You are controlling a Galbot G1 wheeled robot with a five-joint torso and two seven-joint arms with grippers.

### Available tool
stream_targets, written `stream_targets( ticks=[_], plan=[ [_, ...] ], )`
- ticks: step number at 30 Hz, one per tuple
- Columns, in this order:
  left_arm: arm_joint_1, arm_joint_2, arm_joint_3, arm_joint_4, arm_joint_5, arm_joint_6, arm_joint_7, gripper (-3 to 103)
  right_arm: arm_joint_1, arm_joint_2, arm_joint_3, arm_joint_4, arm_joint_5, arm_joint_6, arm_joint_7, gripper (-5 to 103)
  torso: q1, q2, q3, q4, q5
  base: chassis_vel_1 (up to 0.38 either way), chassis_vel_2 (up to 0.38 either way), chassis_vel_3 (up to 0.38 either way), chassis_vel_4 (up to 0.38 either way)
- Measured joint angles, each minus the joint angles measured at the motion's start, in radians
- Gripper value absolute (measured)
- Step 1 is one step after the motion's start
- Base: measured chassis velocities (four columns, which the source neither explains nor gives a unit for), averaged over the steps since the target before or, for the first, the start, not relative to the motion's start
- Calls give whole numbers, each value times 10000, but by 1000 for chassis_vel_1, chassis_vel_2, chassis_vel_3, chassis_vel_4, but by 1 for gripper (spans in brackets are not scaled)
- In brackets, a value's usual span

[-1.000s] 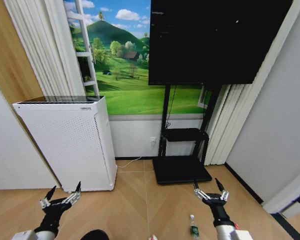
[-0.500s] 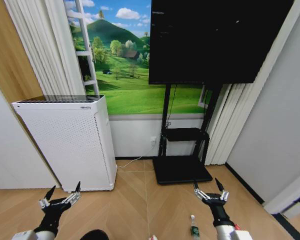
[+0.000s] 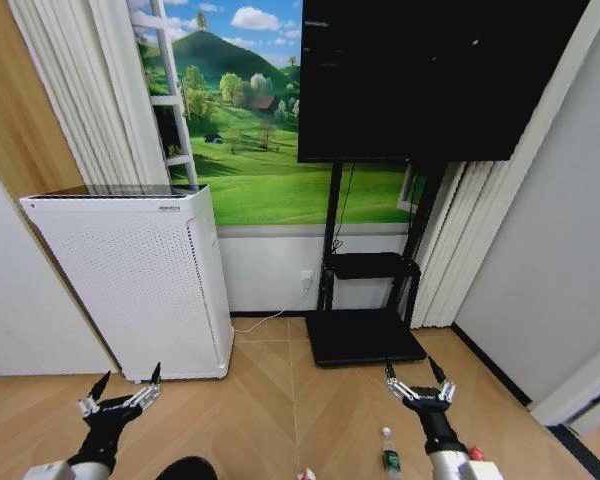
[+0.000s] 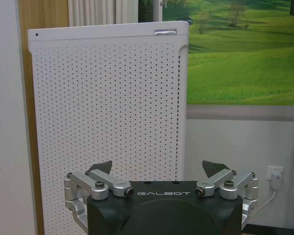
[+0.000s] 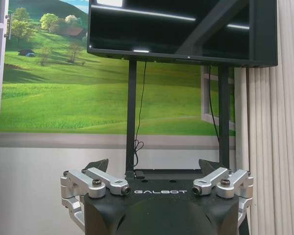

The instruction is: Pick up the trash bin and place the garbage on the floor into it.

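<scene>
At the bottom edge of the head view a dark round shape pokes in, which looks like the trash bin's top. Of the garbage, a clear green-labelled bottle lies on the wooden floor just left of my right arm, and a red-and-white scrap peeks in at the bottom edge. My left gripper hovers open in front of the white air purifier, with its fingers spread and nothing between them. The right gripper is open too, facing the TV stand, its fingers bare.
A tall white perforated air purifier stands at the left wall. A black TV on a stand with a flat base stands ahead at the right. Curtains and a white wall close the right side. Bare floor lies between the arms.
The whole head picture has slid slightly upward, so the camera has moved a little. Both grippers stay open in the same pose; the bottle and scrap have not moved on the floor.
</scene>
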Motion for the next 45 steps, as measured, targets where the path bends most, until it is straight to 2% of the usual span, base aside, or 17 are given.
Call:
stream_targets(
  ticks=[12,32,45],
  plan=[
    [-41,-21,-33,22,-10,-5,9,100,-6,64,6,-115,67,271,-125,100,-225,-554,-328,0,0,0,0,0,0],
    [-11,-100,-31,39,65,-50,25,100,46,77,-64,-191,53,317,-96,100,-587,-1467,-880,0,0,0,0,0,0],
    [-30,-111,-5,46,53,-50,24,100,54,69,-70,-204,40,321,-103,100,-733,-1853,-1121,0,0,0,0,0,0]
  ],
)
